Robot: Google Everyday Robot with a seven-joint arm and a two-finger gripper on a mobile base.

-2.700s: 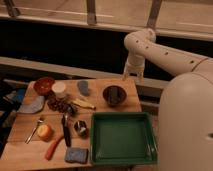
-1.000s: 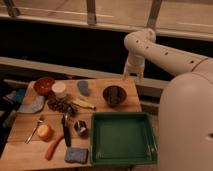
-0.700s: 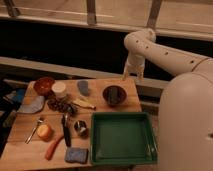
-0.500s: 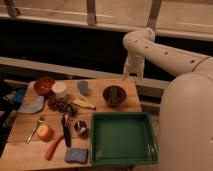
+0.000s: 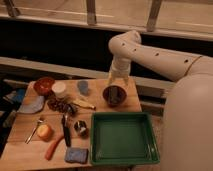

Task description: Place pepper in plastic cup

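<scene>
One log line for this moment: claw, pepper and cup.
claw: over dark bowl | pepper: on table near sponge, not held | cup: upright, apart from pepper | task: pepper not in cup

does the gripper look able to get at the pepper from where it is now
Probably yes. The gripper hangs over the dark bowl at the far side; the pepper lies near the front left, uncovered from above, though the black-handled utensil and a blue sponge sit close beside it.

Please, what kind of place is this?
Probably a robot test area inside a building: a cluttered wooden table, a green tray, and a railing with posts behind. The gripper hangs well above the dark bowl.
</scene>
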